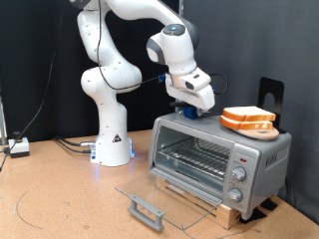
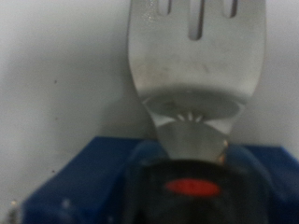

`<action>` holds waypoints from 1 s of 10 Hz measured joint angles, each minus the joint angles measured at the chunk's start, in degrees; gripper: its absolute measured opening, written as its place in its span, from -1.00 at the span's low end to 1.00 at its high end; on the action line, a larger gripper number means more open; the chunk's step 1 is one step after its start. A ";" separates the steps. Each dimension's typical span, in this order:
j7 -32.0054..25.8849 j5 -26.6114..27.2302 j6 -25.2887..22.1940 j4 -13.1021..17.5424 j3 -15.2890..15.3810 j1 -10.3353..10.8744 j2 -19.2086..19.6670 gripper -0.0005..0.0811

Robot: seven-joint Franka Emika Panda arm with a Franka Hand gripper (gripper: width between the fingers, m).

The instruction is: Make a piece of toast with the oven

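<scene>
The silver-grey oven (image 1: pixel 221 157) stands at the exterior view's right with its glass door (image 1: pixel 164 194) dropped open and its wire rack (image 1: pixel 194 154) bare. Two bread slices (image 1: pixel 247 119) lie stacked on the right of its top. My gripper (image 1: pixel 189 105) hangs just above the left end of the oven's top, to the left of the slices. In the wrist view a metal slotted spatula (image 2: pixel 196 56) points away from the hand. Its black handle (image 2: pixel 192 182) with a red mark sits in blue pads (image 2: pixel 84 177). No bread lies on the blade.
The oven sits on a wooden board (image 1: pixel 214 204) on the brown table. The open door's handle (image 1: pixel 147 211) juts towards the exterior view's bottom. The arm's white base (image 1: pixel 112 139) stands at the left. A black stand (image 1: pixel 271 95) rises behind the oven.
</scene>
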 joint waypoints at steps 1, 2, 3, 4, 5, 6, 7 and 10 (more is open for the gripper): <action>0.00 0.01 0.00 0.00 0.00 0.00 0.03 -0.02; 0.00 0.25 0.00 0.00 -0.03 0.00 0.03 -0.02; 0.00 0.99 -0.08 0.10 -0.19 0.00 0.03 -0.02; -0.01 2.30 -0.54 0.41 -0.76 0.00 -0.10 -0.02; -0.13 3.77 -1.71 0.98 -1.91 -0.01 -0.64 -0.02; -0.29 4.53 -3.83 1.82 -3.61 -0.03 -1.75 -0.02; -0.36 4.59 -5.59 2.58 -5.26 -0.09 -3.28 -0.02; 0.18 4.83 -3.85 1.86 -5.95 -0.39 -4.83 -0.02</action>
